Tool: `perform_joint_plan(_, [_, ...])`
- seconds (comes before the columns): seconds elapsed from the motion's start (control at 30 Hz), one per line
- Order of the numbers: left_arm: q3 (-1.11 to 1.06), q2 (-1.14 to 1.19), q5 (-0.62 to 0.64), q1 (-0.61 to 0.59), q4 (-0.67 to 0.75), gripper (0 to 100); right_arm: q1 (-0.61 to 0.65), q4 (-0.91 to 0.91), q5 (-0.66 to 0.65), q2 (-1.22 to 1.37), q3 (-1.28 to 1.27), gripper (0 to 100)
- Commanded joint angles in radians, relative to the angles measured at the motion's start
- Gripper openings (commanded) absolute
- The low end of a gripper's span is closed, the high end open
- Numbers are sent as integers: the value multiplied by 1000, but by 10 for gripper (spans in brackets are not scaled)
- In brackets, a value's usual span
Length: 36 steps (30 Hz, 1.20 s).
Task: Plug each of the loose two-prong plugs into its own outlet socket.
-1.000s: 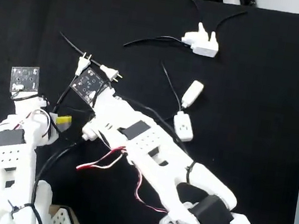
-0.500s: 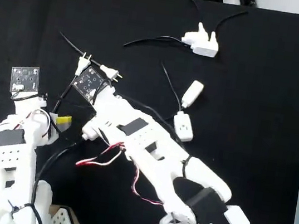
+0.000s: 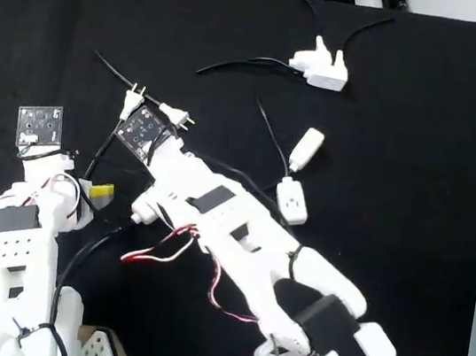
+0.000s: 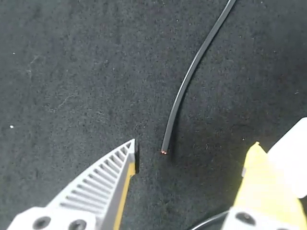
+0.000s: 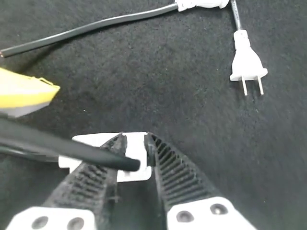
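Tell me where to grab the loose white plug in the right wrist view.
Probably the white body of the plug, just behind the flared prong end, from straight above. It lies flat on the cloth, prongs and cord in line, so only its two sides are free.

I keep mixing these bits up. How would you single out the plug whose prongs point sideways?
On the black table, follow the long white arm to its tip; two white plugs lie there. Yours is the right-hand plug; its neighbour points its prongs away.

White plug [image 5: 129,175] below the shut right gripper [image 5: 134,140], black cord [image 5: 62,149] laid across one finger, second two-prong plug [image 5: 246,60] laid flat well apart.
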<state>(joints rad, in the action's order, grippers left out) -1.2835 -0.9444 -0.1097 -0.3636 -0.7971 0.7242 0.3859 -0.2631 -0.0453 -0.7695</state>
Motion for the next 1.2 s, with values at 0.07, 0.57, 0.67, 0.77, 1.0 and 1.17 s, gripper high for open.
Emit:
perform_joint_plan(0.07, [8, -15, 5, 8, 18, 349, -61, 9, 104, 90, 58, 11])
perform_joint_plan(0.57, [8, -15, 3, 8, 17, 349, -49, 163, 140, 97, 61, 11])
perform_joint_plan(0.67, [8, -15, 3, 8, 18, 349, -38, 207, 140, 111, 71, 11])
perform_joint_plan(0.77, [8, -15, 3, 8, 18, 349, -37, 210, 140, 124, 88, 11])
perform_joint_plan(1.0, [7, -15, 3, 8, 18, 349, -166, 212, 140, -48, 136, 11])
perform_joint_plan(1.17, [-5, -25, 3, 8, 20, 349, -293, 210, 140, -219, 179, 11])
